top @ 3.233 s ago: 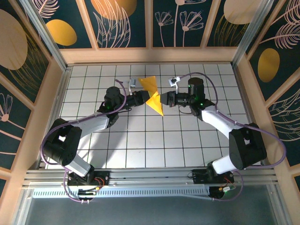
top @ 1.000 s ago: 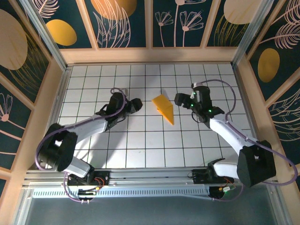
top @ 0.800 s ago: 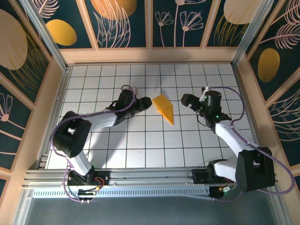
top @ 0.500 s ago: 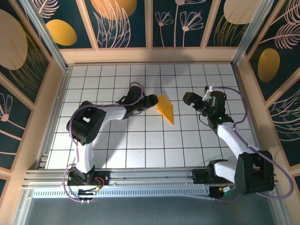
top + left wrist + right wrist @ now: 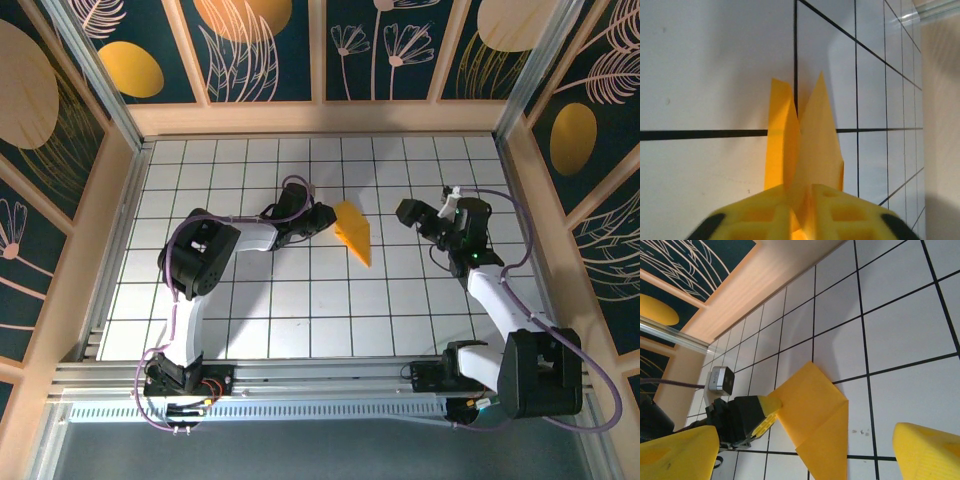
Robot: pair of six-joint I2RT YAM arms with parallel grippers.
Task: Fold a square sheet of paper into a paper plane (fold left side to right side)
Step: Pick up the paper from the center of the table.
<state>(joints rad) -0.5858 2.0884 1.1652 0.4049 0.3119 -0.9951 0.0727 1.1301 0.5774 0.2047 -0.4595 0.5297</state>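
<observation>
Illumination is bright, even and overhead. The white table carries soft shadows beside the left arm. In its wrist view the near left gripper is out of focus.

White counter ruled by thin black lines into square tiles, bordered at the left, far and right sides by a light wooden frame. Above the frame stand dark teal wall panels printed with pale line-drawn flowers and leaves and large yellow-orange ovals. A ribbed aluminium rail runs along the near edge.
</observation>
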